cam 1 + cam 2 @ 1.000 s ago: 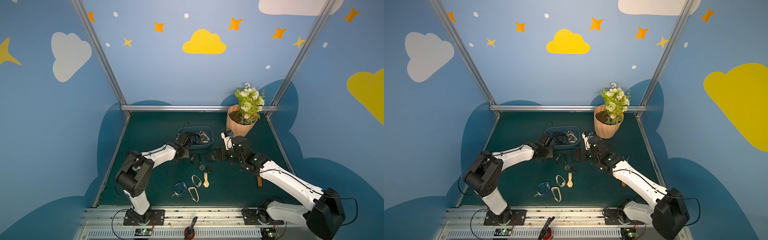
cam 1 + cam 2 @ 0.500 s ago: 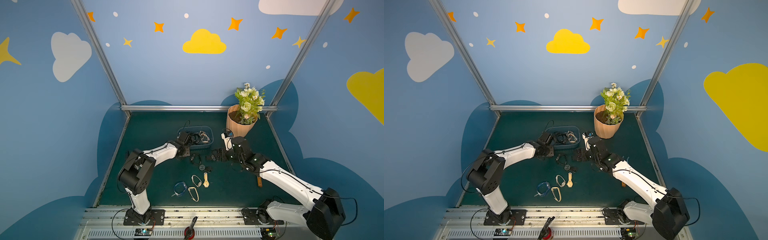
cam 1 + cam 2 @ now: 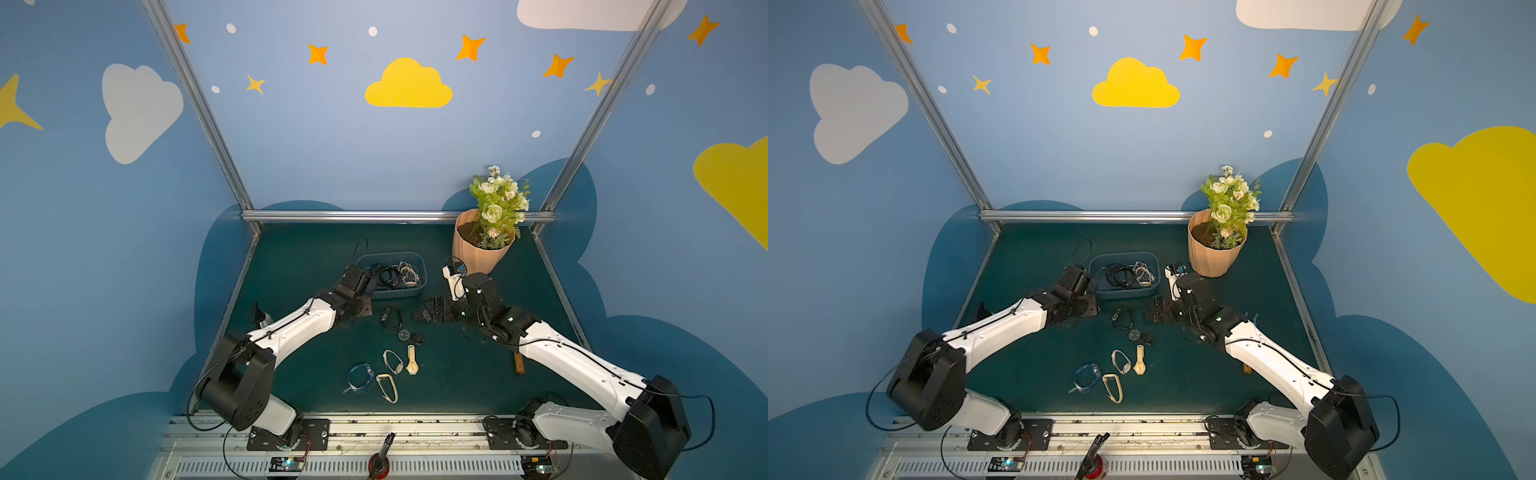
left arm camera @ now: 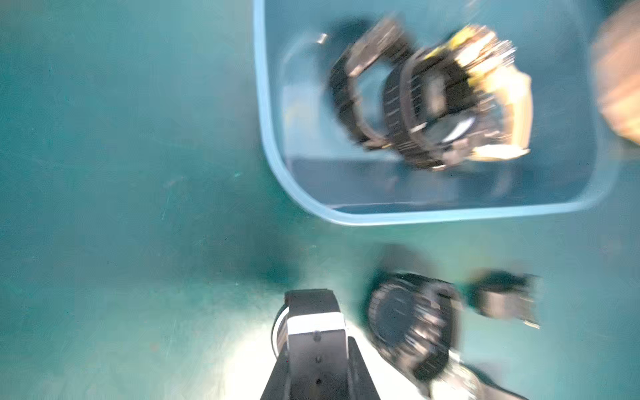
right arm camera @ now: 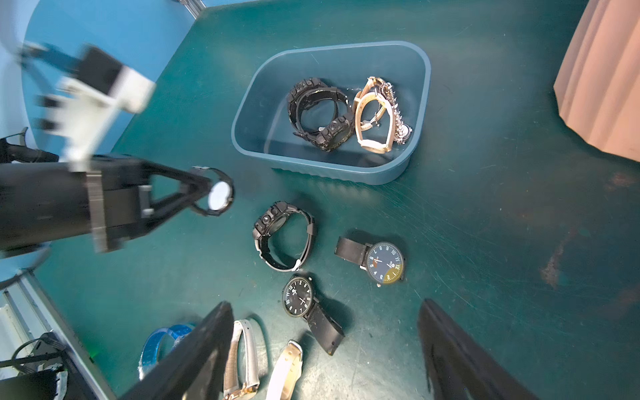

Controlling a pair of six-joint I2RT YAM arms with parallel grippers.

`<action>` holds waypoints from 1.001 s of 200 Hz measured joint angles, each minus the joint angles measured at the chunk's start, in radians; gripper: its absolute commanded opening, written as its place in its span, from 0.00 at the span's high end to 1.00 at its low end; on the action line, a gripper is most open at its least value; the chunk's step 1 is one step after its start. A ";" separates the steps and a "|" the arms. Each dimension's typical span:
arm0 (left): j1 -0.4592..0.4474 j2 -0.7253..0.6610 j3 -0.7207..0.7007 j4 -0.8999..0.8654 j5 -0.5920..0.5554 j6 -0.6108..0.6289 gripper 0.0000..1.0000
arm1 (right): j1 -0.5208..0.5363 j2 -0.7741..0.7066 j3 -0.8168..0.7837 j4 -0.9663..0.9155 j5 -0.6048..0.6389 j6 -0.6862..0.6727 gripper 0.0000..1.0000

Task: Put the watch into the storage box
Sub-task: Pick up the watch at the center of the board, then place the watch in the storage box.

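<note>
Black-strapped watch (image 5: 219,196) tight in the left gripper (image 5: 203,189), near the storage box (image 5: 334,169); right gripper (image 5: 325,304) — jaws wide, empty

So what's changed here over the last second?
The left fingers have closed on a black watch with a white face, and that arm's elbow has swung back toward its base. The right fingers stayed open and still. The storage box, the watches in it and the loose watches on the mat haven't moved.

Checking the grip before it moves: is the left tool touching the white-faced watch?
Touching. The right wrist view shows the left tool closed on the white-faced watch, tips pinching its band.
</note>
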 measured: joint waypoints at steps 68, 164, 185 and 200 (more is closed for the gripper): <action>0.043 -0.070 0.087 0.017 0.056 0.039 0.84 | 0.000 0.000 0.000 0.000 0.001 0.005 0.16; 0.100 0.311 0.384 0.031 -0.014 0.133 0.84 | 0.000 -0.052 0.000 -0.037 0.027 0.005 0.16; 0.107 0.374 0.439 0.029 -0.026 0.140 0.84 | 0.000 -0.052 0.000 -0.043 0.028 0.005 0.16; 0.109 0.409 0.469 0.026 -0.040 0.143 0.84 | 0.000 -0.052 0.000 -0.046 0.028 0.005 0.16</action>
